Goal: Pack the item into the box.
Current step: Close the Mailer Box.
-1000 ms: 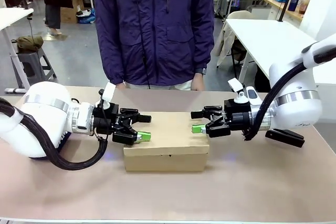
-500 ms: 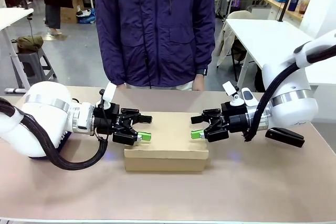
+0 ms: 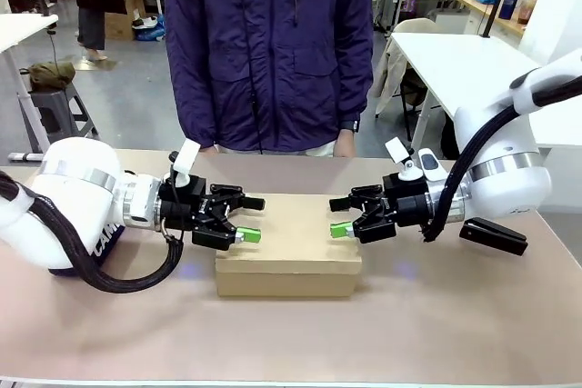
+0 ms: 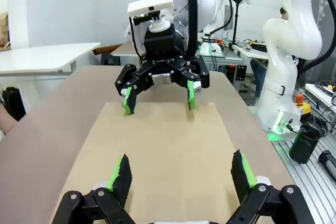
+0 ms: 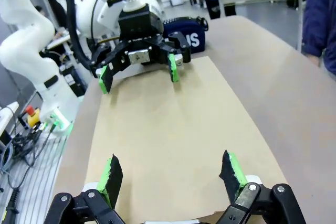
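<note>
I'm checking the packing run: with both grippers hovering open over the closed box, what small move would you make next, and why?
Probably draw both grippers back from the box. The box lies shut, its flap flat; the left gripper and right gripper face each other, open and empty, just above its two ends, so backing both arms away seems the nearest step.

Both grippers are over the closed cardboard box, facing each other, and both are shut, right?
Not quite. Both grippers are open, not shut: the left wrist view shows the left gripper and right gripper spread wide over the closed box.
</note>
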